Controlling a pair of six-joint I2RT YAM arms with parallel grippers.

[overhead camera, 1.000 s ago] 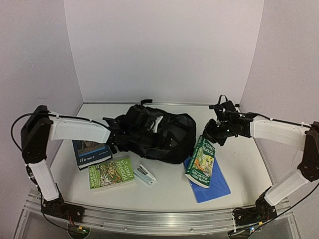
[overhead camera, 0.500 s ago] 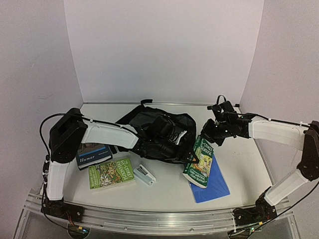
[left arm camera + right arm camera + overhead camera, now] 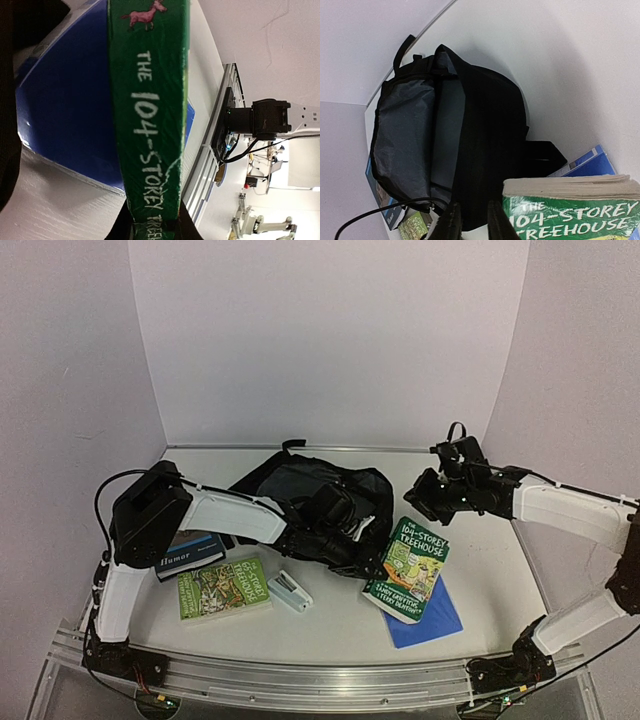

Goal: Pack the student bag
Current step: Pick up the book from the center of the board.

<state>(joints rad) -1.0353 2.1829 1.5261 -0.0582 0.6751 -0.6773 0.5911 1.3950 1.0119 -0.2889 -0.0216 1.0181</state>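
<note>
Hovering beside the student bag (image 3: 290, 485), left hand (image 3: 156, 227) grips the book (image 3: 408, 558); right hand (image 3: 472, 222) ajar, empty.

Green treehouse book (image 3: 408, 557) above a blue folder (image 3: 432, 620) — white stapler (image 3: 291, 590) nearby.

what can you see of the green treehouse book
The green treehouse book is a thick paperback with a glossy cartoon cover, white title lettering on cover and spine, and greyish page edges. It is held closed, tilted up, partly above a blue folder, just right of the student bag. The left gripper pinches its spine; the right gripper hovers open above, apart from it.
</note>
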